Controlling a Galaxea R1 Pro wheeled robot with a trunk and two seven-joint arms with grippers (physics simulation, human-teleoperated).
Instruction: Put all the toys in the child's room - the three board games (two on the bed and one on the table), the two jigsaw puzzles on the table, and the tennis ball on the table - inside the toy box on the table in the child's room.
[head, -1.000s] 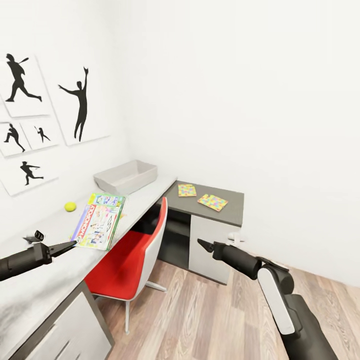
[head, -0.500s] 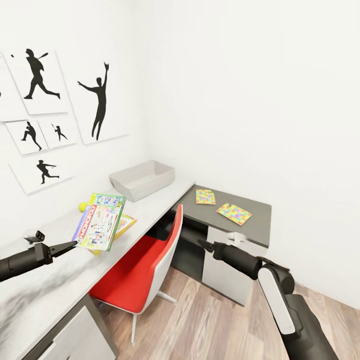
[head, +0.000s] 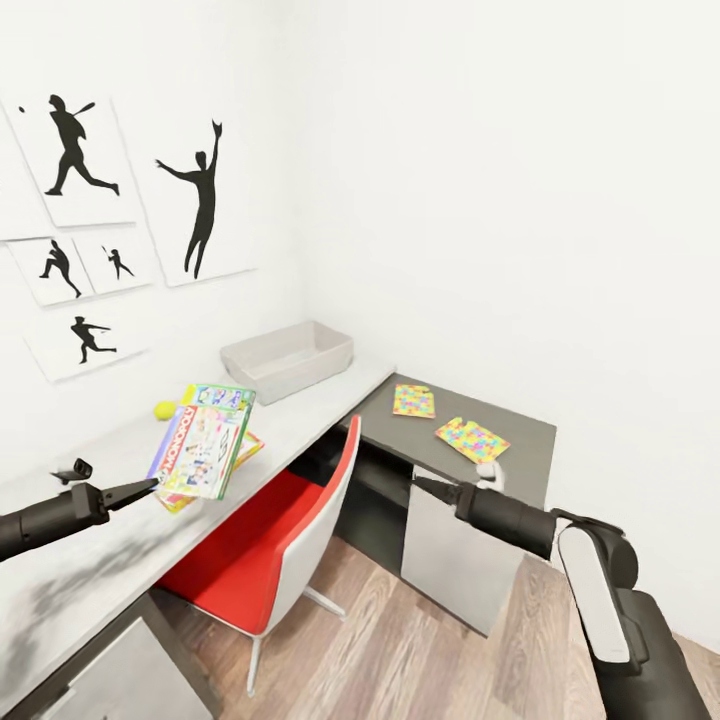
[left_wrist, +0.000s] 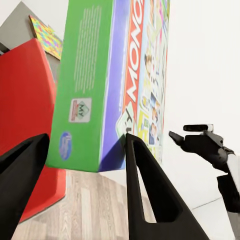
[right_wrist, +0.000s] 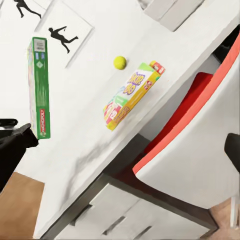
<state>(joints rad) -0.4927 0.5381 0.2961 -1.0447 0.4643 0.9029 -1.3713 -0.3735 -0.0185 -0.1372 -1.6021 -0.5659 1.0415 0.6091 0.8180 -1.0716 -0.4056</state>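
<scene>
Green-edged board game (head: 203, 453) clamped in outstretched left end effector (head: 150, 486), lifted above table (head: 90, 560)

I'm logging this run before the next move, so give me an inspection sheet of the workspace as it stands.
Surface: light table meeting a dark desk.
Job's things: Monopoly box held up off the table; SKIP-BO box lying on the table; tennis ball; two jigsaw puzzles on the desk; toy box with nothing seen inside.
Clutter: nothing seen.
Grippers: left gripper grips the Monopoly box; right gripper carries nothing.
Cables: nothing seen.
Surroundings: red chair, silhouette posters.
</scene>
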